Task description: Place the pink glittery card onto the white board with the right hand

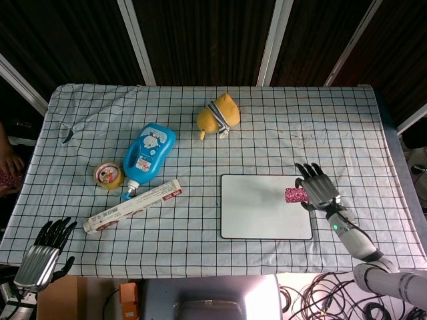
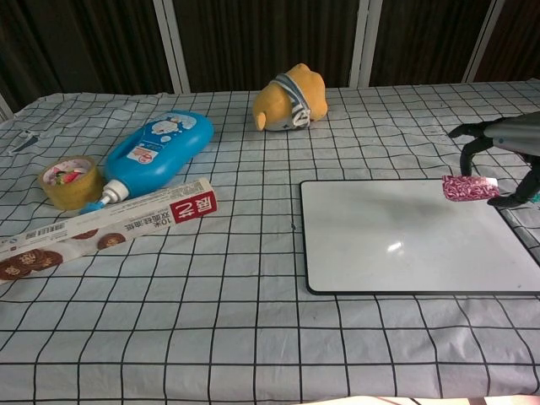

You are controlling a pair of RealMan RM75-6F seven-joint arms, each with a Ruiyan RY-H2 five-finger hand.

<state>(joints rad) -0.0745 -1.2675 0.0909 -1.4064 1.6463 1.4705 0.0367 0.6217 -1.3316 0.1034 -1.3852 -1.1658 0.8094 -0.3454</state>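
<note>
Pink glittery card [image 1: 294, 195], small w/ dark speckled sparkle, held roughly level over the white board's [image 1: 260, 210] right edge, pinched in the right hand [image 1: 317, 187]. Board is a rounded rectangle w/ dark rim, lying flat on the table.

The long box [image 2: 101, 226] bore a red end panel with white characters too blurred to read.

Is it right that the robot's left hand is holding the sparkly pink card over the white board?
Not quite. It is the right hand that holds the pink card over the white board, as the head view shows. The left hand is down at the table's near corner, holding nothing.
</note>
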